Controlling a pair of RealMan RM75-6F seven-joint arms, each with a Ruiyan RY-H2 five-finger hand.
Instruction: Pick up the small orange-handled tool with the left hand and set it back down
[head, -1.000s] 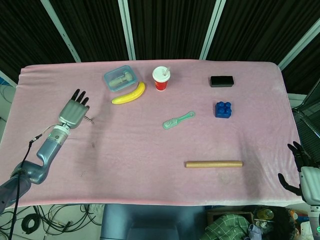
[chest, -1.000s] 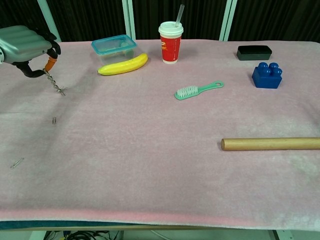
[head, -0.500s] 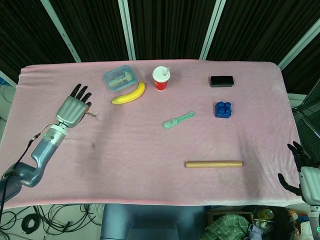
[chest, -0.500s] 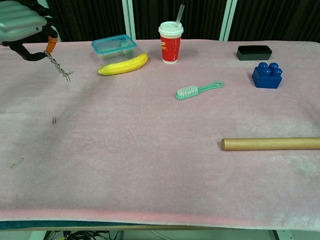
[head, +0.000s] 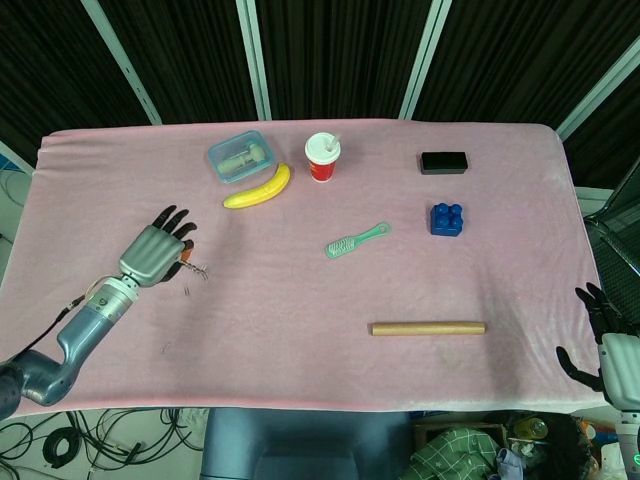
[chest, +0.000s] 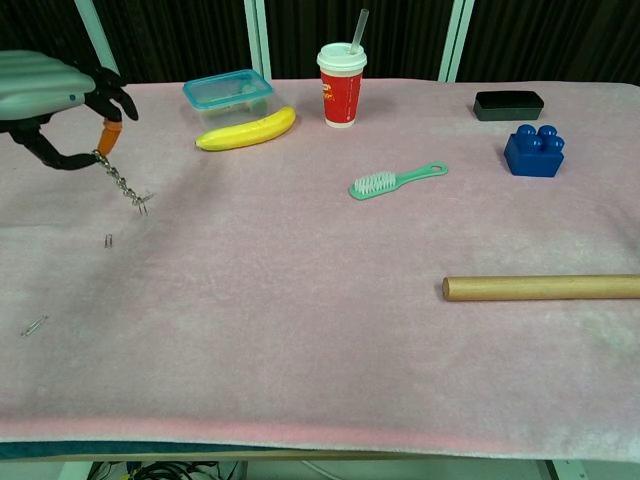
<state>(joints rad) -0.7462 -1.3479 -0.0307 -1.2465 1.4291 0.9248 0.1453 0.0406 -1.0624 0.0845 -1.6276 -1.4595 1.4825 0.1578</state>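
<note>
My left hand (head: 157, 255) (chest: 50, 95) hovers over the left part of the pink table and holds the small orange-handled tool (chest: 110, 140) between thumb and fingers. Its orange handle shows under the fingers, and a thin metal chain (head: 196, 269) (chest: 128, 188) slants down to the right, its tip just above the cloth. My right hand (head: 608, 345) hangs beyond the table's front right corner, fingers apart, holding nothing.
A blue-lidded box (head: 240, 155), a banana (head: 259, 188) and a red cup (head: 322, 157) stand at the back. A green brush (head: 355, 241), a blue block (head: 446, 218), a black box (head: 443, 161) and a wooden dowel (head: 428, 328) lie to the right. Small metal clips (chest: 33, 325) lie near the left front.
My left hand has carried the tool toward the front and slightly right, lowering after a lift half a second ago. The right hand has not moved.
</note>
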